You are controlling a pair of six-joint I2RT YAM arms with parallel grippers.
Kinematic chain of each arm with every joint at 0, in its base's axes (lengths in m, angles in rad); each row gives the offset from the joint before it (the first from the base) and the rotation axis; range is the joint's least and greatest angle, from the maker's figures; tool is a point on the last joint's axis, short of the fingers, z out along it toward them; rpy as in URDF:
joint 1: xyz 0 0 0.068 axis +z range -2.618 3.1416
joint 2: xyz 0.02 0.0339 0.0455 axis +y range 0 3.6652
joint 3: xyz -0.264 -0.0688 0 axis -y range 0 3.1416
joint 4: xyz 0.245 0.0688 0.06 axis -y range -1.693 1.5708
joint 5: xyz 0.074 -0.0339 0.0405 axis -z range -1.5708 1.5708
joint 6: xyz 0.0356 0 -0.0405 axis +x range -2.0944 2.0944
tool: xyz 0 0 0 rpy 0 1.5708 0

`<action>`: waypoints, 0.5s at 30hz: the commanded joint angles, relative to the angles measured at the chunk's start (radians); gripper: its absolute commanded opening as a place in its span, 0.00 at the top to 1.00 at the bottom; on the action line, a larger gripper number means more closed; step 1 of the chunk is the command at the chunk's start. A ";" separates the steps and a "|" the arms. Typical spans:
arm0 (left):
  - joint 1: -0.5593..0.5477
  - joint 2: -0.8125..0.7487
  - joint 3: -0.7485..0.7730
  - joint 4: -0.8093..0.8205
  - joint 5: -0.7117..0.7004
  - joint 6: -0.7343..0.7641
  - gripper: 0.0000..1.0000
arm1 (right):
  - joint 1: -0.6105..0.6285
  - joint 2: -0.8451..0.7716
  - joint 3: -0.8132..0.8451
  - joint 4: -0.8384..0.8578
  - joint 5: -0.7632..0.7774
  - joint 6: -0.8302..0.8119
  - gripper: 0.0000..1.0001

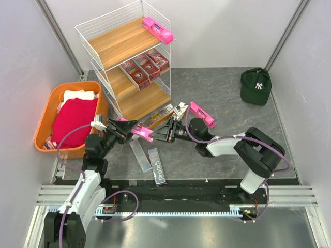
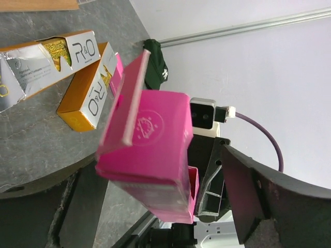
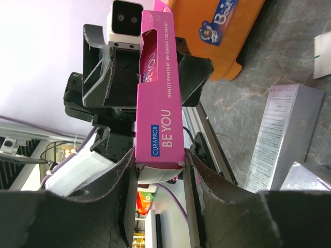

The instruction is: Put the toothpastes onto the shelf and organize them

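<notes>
A hot pink toothpaste box (image 1: 140,132) hangs above the table between my two grippers. My right gripper (image 1: 161,132) is shut on its near end; in the right wrist view the fingers (image 3: 201,191) press both sides of the pink box (image 3: 158,119). My left gripper (image 1: 126,129) stands open around the far end, its jaws wide of the pink box (image 2: 150,150). The shelf (image 1: 116,44) holds a pink box (image 1: 158,30) on its top board and three dark red boxes (image 1: 145,67) on the middle one.
Gold-white-black boxes (image 1: 158,116), another pink box (image 1: 202,113) and two silver boxes (image 1: 139,155) lie on the table around the grippers. An orange basket (image 1: 44,121) with folded cloths stands at the left. A dark green cap (image 1: 256,85) lies at the back right.
</notes>
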 commanded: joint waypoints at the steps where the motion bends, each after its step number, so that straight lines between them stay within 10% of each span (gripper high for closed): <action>1: 0.004 -0.013 0.109 -0.140 0.016 0.118 0.07 | -0.041 -0.090 0.002 0.025 -0.006 -0.028 0.73; 15: 0.004 -0.033 0.405 -0.669 -0.162 0.532 0.07 | -0.207 -0.425 -0.060 -0.412 -0.033 -0.290 0.77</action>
